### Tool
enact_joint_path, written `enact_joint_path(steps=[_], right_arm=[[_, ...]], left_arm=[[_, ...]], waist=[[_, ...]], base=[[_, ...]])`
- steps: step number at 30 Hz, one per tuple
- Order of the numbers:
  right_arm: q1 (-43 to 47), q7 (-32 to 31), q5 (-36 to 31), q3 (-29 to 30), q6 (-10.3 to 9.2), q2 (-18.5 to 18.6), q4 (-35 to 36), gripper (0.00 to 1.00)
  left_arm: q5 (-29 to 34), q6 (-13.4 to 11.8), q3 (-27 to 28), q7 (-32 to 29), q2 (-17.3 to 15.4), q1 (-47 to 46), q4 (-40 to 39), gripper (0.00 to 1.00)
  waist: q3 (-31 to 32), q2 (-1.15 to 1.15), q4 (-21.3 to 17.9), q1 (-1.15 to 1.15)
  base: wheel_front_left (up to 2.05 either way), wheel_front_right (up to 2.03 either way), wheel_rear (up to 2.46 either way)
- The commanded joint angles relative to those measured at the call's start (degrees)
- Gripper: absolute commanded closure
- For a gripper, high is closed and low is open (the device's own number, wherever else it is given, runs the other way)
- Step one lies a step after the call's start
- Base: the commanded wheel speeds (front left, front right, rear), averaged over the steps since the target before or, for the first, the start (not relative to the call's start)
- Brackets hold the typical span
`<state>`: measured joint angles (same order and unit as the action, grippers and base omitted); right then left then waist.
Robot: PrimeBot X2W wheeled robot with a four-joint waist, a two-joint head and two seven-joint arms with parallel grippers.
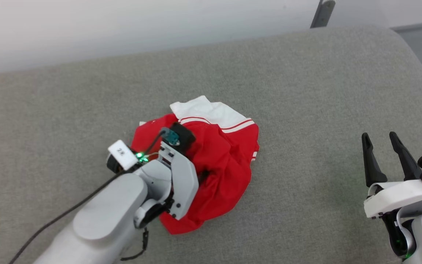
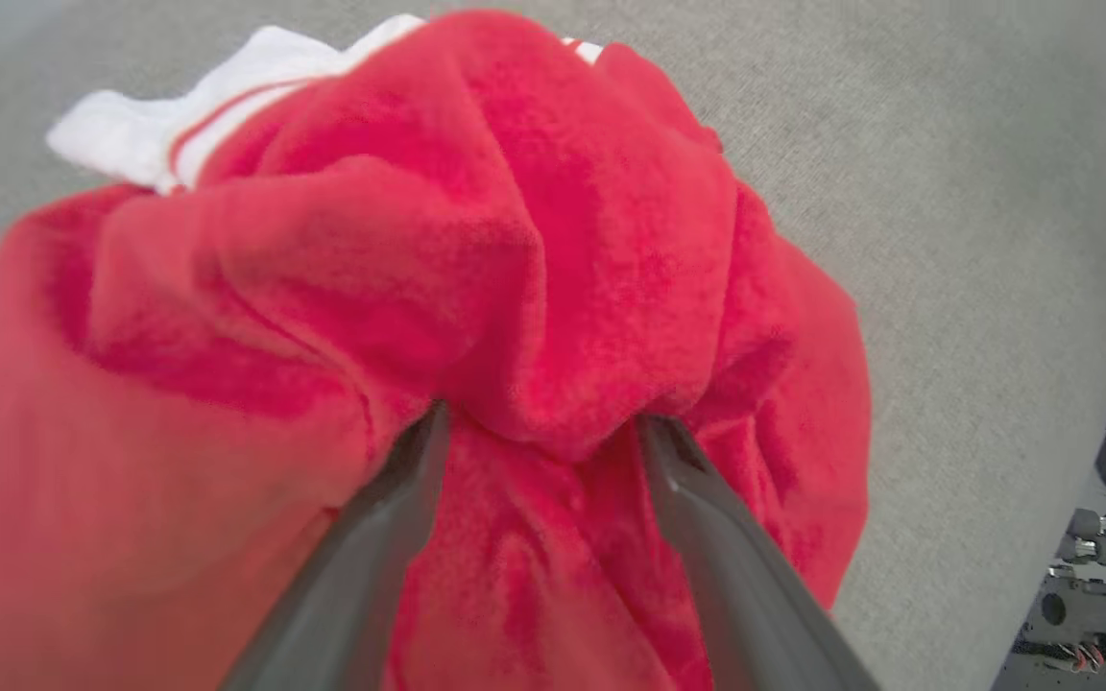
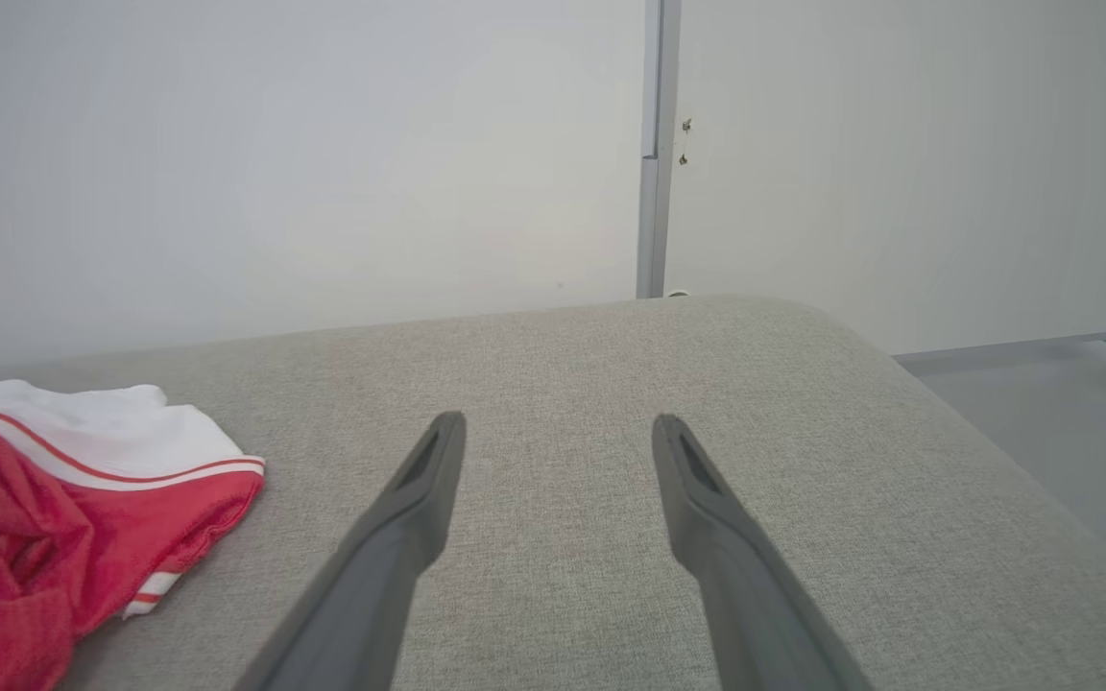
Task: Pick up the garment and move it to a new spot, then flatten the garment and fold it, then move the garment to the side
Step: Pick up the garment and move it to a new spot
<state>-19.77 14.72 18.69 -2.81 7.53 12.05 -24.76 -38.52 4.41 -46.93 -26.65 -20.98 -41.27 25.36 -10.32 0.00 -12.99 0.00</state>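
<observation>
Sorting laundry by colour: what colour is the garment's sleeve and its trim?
White sleeve, red stripe trim, on the red garment; clearest in the head view.

Head cam sits up high, tilted forward and down over the grey cushion (image 1: 306,91). The wall (image 1: 123,29) runs along 12 o'clock, the garment (image 1: 218,154) is near centre, and the right gripper (image 1: 378,135) is at 4 o'clock. Left wrist cam looks along the left gripper (image 2: 543,427), jammed right up against the garment (image 2: 476,240), so the red cloth goes blurry, with cushion (image 2: 947,192) at 2 o'clock. Right wrist cam rides low and further off, aimed nearly level across the cushion (image 3: 563,365) at the wall (image 3: 275,144), garment (image 3: 83,499) poking in at 8 o'clock. All three share garment and cushion.
</observation>
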Motion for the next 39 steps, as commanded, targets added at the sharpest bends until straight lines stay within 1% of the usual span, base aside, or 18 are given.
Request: enact_joint_path(steps=[1, 4, 10, 19, 22, 27, 30, 34, 39], right_arm=[[0.89, 0.27, 0.22, -0.39, -0.08, 0.45, -0.1, 0.0], [1.46, 0.19, 0.41, -0.67, -0.08, 0.96, -0.15, 0.0], [2.72, -0.1, 0.58, -0.96, -0.08, 1.51, -0.13, 0.0], [5.23, -0.58, 0.81, -0.73, -0.08, 2.01, -0.18, 0.0], [6.14, -0.73, 0.81, -0.42, -0.08, 2.15, 0.08, 0.0], [7.06, -0.77, 0.76, -0.3, -0.08, 2.48, 0.29, 0.0], [7.53, -0.77, 0.5, -0.08, -0.08, 2.46, 0.32, 0.0], [7.96, -0.67, 0.41, 0.08, -0.08, 2.57, 0.25, 0.0], [8.76, -0.5, 0.66, 0.59, -0.08, 2.82, 0.37, 0.0]], left_arm=[[-0.09, 0.47, 0.49, 1.29, -1.05, 0.49, -0.98, 0.0], [-0.56, 0.24, 1.75, 3.6, -2.51, 1.44, -2.72, 0.0], [-0.53, -1.29, 4.81, 9.94, -5.54, 3.95, -6.54, 0.0], [-1.25, -6.28, 12.92, 25.92, -11.55, 13.08, -11.81, 0.0], [-1.9, -7.99, 14.84, 29.72, -13.12, 17.1, -13.43, 0.0], [-3.52, -10.7, 18.68, 35.73, -14.71, 23.32, -15.33, 0.0], [-5.16, -11.79, 21.28, 38.55, -15.25, 26.6, -15.83, 0.0], [-6.86, -12.19, 24.23, 40.51, -15.59, 30.84, -16.19, 0.0], [-8.55, -10.92, 27.64, 41.51, -15.27, 35.43, -16.03, 0.0]], waist=[[2.34, 0.0, 1.35, 0.0], [3.98, 0.0, 2.3, 0.0], [6.49, 0.0, 4.26, 0.0], [10.11, 0.0, 7.45, 0.0], [10.8, 0.0, 8.66, 0.0], [11.68, 0.0, 10.47, 0.0], [12.07, 0.0, 11.4, 0.0], [12.53, 0.0, 12.55, 0.0], [12.72, 0.0, 13.81, 0.0]], base=[[0.0, 0.0, 0.0], [0.0, 0.0, 0.0], [0.0, 0.0, 0.0], [0.0, 0.0, 0.0], [0.0, 0.0, 0.0], [0.0, 0.0, 0.0], [0.0, 0.0, 0.0], [0.0, 0.0, 0.0], [0.0, 0.0, 0.0]])
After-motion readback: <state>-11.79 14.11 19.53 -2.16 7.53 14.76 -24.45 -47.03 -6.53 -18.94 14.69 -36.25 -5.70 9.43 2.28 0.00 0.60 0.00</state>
